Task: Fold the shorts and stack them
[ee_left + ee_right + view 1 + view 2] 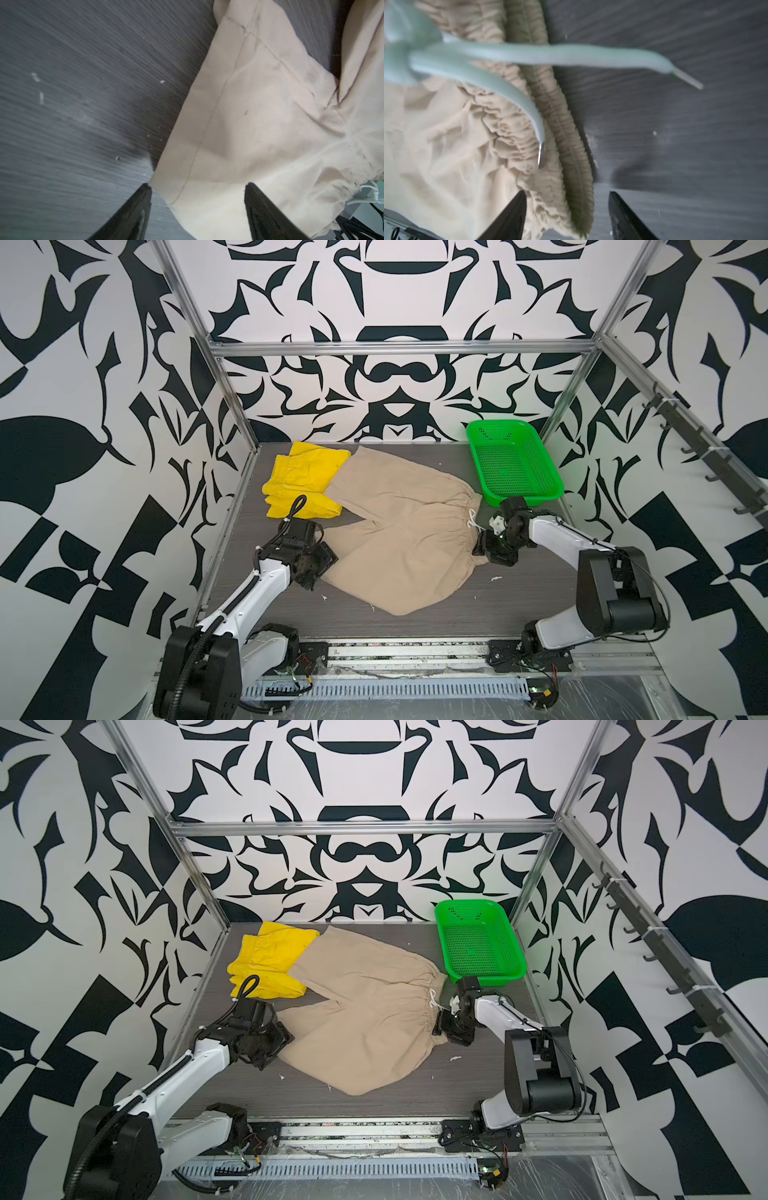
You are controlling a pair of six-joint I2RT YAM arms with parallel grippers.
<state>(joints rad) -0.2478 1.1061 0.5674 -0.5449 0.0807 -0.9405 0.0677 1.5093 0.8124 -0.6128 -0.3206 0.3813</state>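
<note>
In the left wrist view the left jaws stood apart, with a stitched hem corner of the wide beige cotton shorts [259, 124] lying between their tips on the dark grey wood-grain bench [83, 104]. Nothing was pinched.

The blurred right wrist view showed the right jaws also apart. They straddled the end of the gathered elastic waistband [560, 145], one tip over cloth and the other over bare bench. Whether either tip touched the fabric could not be told. A white drawstring [550, 54] with two loose ends lay ahead of those jaws, across the waistband.

Only the top views showed the rest. The beige shorts [399, 522] [365, 1002] were spread flat between the two pairs of jaws, near leg hem at the left jaws and waistband at the right jaws. The bright yellow cloth shorts [303, 481] [270, 957] lay in a rough bundle beyond the left jaws, one beige leg overlapping their edge. A green perforated plastic basket [528, 497] [490, 977] sat just beyond the right jaws, close beside the waistband's far end.
</note>
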